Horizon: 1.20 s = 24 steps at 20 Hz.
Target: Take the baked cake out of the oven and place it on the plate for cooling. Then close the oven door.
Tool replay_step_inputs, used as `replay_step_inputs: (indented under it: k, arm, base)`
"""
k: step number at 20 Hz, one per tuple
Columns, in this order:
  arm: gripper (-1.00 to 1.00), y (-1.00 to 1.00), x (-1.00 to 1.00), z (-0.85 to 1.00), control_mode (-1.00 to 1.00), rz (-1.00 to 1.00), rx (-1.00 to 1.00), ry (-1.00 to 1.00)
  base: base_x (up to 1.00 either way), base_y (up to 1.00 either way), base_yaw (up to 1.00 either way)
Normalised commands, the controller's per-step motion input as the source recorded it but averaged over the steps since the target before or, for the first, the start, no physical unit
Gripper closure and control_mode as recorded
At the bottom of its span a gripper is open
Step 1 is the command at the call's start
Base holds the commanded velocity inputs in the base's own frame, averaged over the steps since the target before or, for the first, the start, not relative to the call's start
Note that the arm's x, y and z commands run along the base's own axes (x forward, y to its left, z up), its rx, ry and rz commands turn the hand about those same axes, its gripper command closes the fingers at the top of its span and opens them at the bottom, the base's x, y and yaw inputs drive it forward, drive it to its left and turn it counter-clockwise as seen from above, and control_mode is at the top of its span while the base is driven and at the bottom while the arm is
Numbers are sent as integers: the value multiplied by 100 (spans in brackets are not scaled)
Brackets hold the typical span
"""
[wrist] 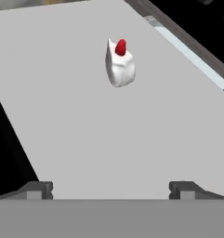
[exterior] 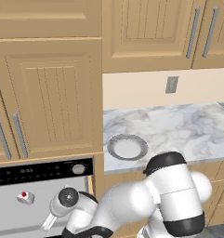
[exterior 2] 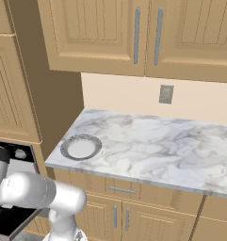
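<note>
Gripper point(wrist: 111, 189) spread wide, angled toward baked cake point(wrist: 119, 63), apart

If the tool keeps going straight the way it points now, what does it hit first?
Most likely the baked cake, which sits ahead and slightly right of centre between the open fingers on the grey oven surface. Depth is unclear, so the tool may graze that surface first.

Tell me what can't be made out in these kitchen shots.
- Oven door: right base view, mostly behind the arm and cut by the frame edge.
- Cake: left base view, too small for detail.
- Gripper: hand view, just fingertips, spread wide.
</note>
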Motion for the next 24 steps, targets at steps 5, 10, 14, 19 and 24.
replay_step_inputs:
  k: [5,10,14,19,24]
  arm:
    - [-100,0,1,-16,-100,0,3,3]
    - [-100,0,0,-10,-100,0,0,0]
    - [-100,2,0,-4,-100,0,0,0]
    - [-100,8,0,-1,-100,0,0,-1]
    - [-100,11,0,0,-100,0,0,-2]
  base:
    - [0,0,0]
    - [0,0,0]
    - [0,0,0]
    - [0,0,0]
    - [0,0,0]
